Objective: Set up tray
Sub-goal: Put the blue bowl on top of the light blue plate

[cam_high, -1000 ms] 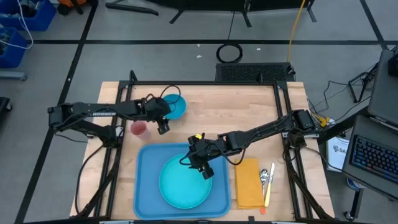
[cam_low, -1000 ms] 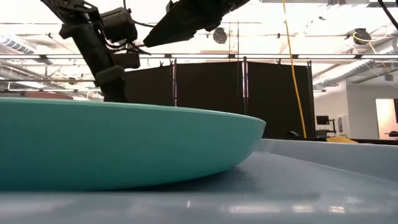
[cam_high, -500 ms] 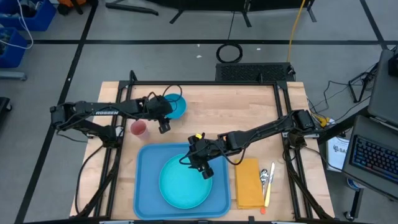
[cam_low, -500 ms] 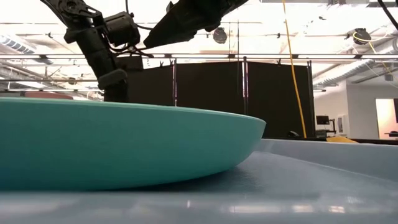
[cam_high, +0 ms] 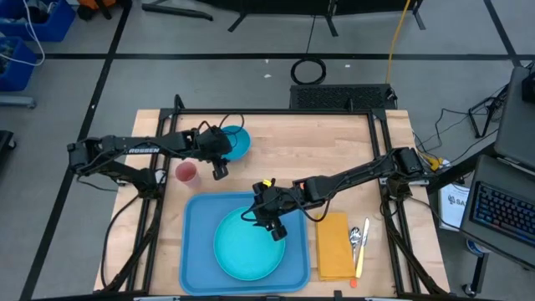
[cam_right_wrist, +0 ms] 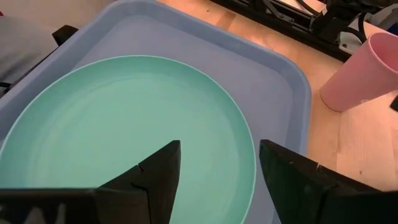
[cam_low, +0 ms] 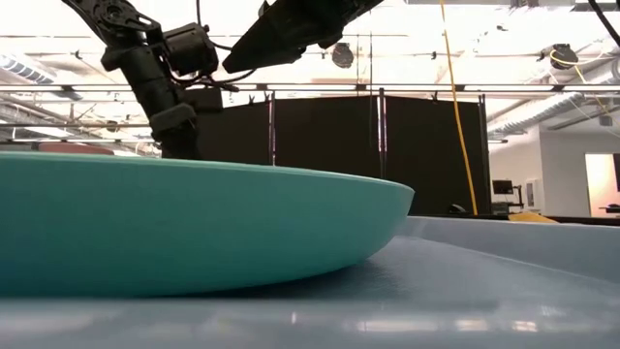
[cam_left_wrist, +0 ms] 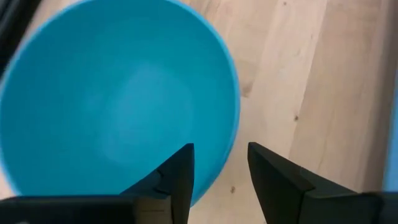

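Lower centre of the high view: blue tray [cam_high: 194, 251], rounded corners, raised rim, holding teal plate [cam_high: 247, 246]. Right gripper [cam_high: 273, 226] half open above plate. Left gripper [cam_high: 219, 170] parted around blue bowl [cam_high: 237, 143] rim. Wooden table [cam_high: 334, 142]; grey floor beyond.

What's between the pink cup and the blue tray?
Only bare wooden table; the high view shows nothing between the pink cup and the blue tray.

Overhead camera looks straight down — low one sits level on the tray [cam_low: 504, 281], both sharing its plate [cam_high: 248, 244].
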Robot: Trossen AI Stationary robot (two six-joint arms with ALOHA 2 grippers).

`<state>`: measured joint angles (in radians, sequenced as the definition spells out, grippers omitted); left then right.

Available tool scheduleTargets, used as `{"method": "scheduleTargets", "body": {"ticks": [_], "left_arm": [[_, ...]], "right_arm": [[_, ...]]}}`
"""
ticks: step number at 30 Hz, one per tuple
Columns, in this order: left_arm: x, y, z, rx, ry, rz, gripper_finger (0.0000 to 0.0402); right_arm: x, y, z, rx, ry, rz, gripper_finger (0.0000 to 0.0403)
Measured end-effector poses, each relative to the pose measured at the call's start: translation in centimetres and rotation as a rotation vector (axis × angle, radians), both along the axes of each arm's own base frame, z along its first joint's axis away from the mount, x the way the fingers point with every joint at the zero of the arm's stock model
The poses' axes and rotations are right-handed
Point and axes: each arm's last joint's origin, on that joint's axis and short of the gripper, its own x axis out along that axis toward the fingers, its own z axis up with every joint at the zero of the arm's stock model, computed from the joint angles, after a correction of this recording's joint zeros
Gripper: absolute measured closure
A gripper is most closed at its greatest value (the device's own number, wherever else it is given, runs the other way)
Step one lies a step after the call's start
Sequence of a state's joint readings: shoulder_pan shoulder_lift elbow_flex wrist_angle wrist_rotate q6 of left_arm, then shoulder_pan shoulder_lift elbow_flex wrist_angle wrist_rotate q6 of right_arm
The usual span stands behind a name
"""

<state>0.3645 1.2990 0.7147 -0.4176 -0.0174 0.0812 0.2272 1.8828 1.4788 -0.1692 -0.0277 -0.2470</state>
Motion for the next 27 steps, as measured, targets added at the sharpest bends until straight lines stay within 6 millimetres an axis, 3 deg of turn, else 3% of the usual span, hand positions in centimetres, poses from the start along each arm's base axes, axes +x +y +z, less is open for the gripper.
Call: {"method": "scheduleTargets", "body": {"ticks": [12,17,23,27], "left_arm": [[0.9,0.6,-2.4,0.039,0.112,0.011,0.0235],[0.9,0.6,-2.2,0.059,0.109,0.013,0.0279],[0.9,0.6,-2.2,0.068,0.103,0.01,0.0384],[1.1,0.6,-2.1,0.076,0.093,0.004,0.0387]], "right_arm": [[0.0,0.0,0.0,0.001,-0.003,0.0,0.0193],[0.0,0.0,0.0,0.001,-0.005,0.0,0.0193],[0.0,0.0,0.0,0.001,-0.007,0.0,0.0193],[0.0,0.0,0.0,0.001,-0.007,0.0,0.0193]]}}
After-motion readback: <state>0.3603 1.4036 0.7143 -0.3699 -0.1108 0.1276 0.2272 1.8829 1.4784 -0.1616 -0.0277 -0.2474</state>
